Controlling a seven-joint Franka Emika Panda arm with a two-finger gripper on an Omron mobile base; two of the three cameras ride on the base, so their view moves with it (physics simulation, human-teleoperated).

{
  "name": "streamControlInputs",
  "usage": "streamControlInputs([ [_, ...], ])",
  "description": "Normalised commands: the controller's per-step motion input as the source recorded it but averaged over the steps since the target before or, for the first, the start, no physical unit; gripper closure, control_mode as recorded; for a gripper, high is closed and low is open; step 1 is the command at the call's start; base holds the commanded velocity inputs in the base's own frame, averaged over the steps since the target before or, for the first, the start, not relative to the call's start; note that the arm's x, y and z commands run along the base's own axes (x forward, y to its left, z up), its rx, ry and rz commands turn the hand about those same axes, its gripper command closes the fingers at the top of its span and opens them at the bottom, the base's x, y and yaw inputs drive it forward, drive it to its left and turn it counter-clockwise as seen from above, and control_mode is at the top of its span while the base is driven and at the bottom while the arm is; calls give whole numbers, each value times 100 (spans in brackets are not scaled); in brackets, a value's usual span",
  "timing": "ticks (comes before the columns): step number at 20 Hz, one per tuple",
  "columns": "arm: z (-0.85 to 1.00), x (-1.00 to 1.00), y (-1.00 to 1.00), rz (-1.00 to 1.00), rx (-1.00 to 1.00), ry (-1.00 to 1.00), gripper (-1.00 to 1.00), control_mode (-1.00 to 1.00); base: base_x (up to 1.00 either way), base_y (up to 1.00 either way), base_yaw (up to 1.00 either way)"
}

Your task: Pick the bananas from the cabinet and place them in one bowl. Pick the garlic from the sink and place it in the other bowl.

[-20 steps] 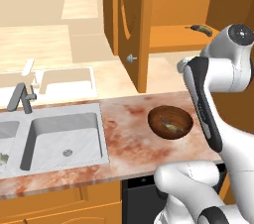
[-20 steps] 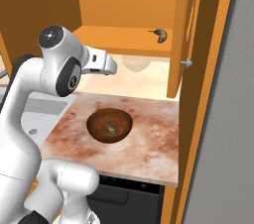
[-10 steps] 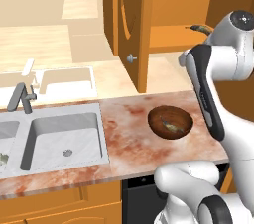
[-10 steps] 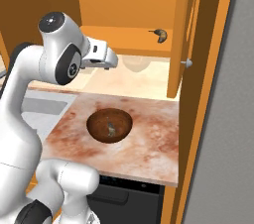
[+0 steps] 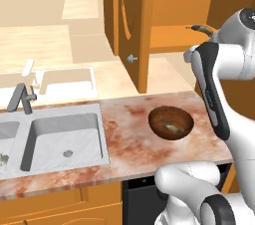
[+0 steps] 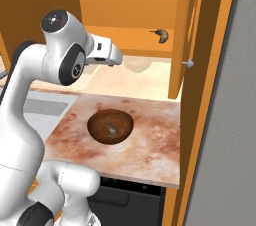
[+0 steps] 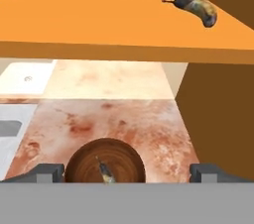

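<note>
The bananas (image 7: 196, 10) lie at the right of the cabinet shelf (image 7: 99, 25), a small dark curved bunch, also seen as the bananas (image 6: 161, 35) and the bananas (image 5: 201, 29). My gripper (image 7: 128, 173) is open and empty, hanging in front of and below the shelf, left of the bananas and apart from them. Under it on the counter stands a dark wooden bowl (image 7: 105, 166), the same bowl (image 6: 110, 126), with a small streak inside. A pale reflection of the bowl (image 6: 140, 64) shows under the shelf. A small lump, likely the garlic (image 5: 3, 158), lies in the left basin of the sink (image 5: 64, 134).
The cabinet door (image 5: 134, 25) stands open with its silver knob (image 5: 131, 58) facing the sink side. An angular faucet (image 5: 20, 97) rises behind the basins. A wooden side wall (image 6: 200, 70) closes the counter on the right. The marbled counter (image 6: 150, 145) surrounds the bowl.
The arm has lifted and the hand has risen closer to shelf height, reaching a little further toward the cabinet. The jaws stay open. Bananas and bowl have not moved.
</note>
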Motion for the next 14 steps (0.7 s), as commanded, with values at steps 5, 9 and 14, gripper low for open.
streamControlInputs([
  [5,23,0,-6,0,0,-5,-100,-100,0,0,0],
  [9,24,0,-1,0,0,-5,-100,-100,0,0,0],
  [14,24,1,-2,0,0,-6,-100,-100,0,0,0],
])
